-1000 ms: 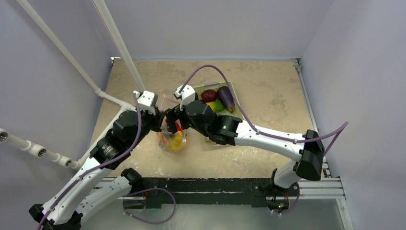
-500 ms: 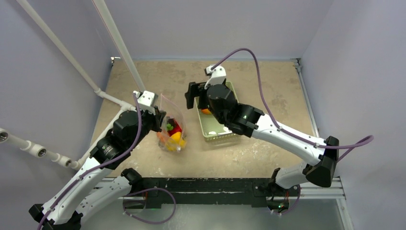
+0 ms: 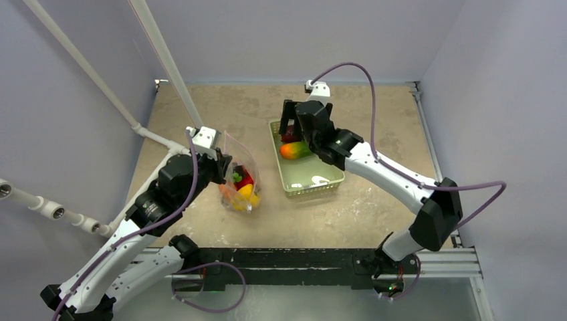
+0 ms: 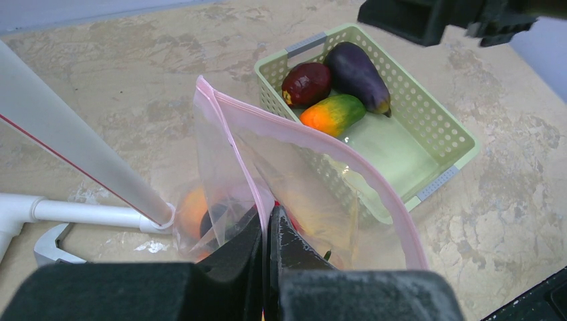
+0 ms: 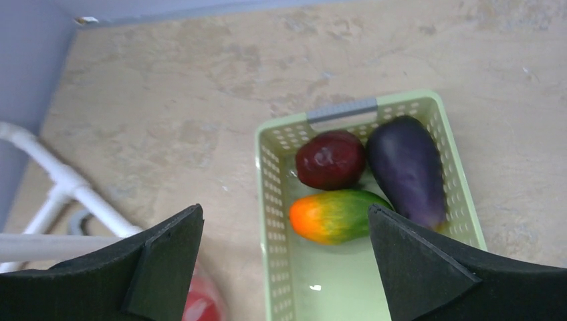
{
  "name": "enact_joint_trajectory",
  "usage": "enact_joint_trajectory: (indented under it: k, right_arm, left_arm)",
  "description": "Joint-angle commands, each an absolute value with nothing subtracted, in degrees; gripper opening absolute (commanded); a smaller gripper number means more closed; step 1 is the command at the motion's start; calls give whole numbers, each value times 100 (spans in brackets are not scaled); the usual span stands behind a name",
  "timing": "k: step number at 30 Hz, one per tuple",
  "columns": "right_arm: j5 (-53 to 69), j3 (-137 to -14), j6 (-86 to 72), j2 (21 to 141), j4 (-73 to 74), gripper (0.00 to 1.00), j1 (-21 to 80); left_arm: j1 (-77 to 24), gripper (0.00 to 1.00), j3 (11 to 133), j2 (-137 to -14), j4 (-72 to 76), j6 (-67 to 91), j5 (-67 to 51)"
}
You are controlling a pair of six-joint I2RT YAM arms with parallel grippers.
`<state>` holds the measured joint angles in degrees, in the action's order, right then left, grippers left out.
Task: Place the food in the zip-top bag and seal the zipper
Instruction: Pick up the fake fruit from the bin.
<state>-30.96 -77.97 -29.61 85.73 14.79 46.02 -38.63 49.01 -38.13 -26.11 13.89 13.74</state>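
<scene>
The clear zip-top bag (image 3: pixel 239 180) stands open on the table left of the basket, with red, yellow and orange food (image 3: pixel 245 188) inside. My left gripper (image 4: pixel 269 217) is shut on the bag's pink zipper strip (image 4: pixel 321 142) at the near corner and holds the mouth up. My right gripper (image 5: pixel 284 208) is open and empty, hovering over the far end of the basket (image 5: pixel 273 200). In the basket lie a dark red plum (image 5: pixel 331 159), a purple eggplant (image 5: pixel 406 170) and an orange-green fruit (image 5: pixel 337 215). No slider tab shows.
The pale green basket (image 3: pixel 321 182) sits mid-table, right of the bag. A white pipe frame (image 3: pixel 167 63) slants across the left side, close to my left arm, and also shows in the left wrist view (image 4: pixel 67 147). Lilac walls enclose the table.
My right gripper has left the bag's mouth and swung back right to above the basket's far end, open. A red item now lies in the bag. My left gripper has held still.
</scene>
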Motion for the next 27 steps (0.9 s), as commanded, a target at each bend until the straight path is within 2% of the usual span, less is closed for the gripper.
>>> enact_joint_trajectory:
  k: [1, 9, 27]
  right_arm:
    - [-2760, -7642, -3068, 8853, 1107, 95, 4347]
    - [-2340, -7645, -3239, 9511, 570, 99, 4060]
    - [-2500, -8277, -4104, 10843, 516, 99, 3740]
  left_arm:
    - [-3858, 0, 4905, -3797, -2337, 1327, 1441]
    - [-3858, 0, 4919, -3781, -2354, 1318, 1443]
    - [-3858, 0, 4928, -3753, -2355, 1319, 1441]
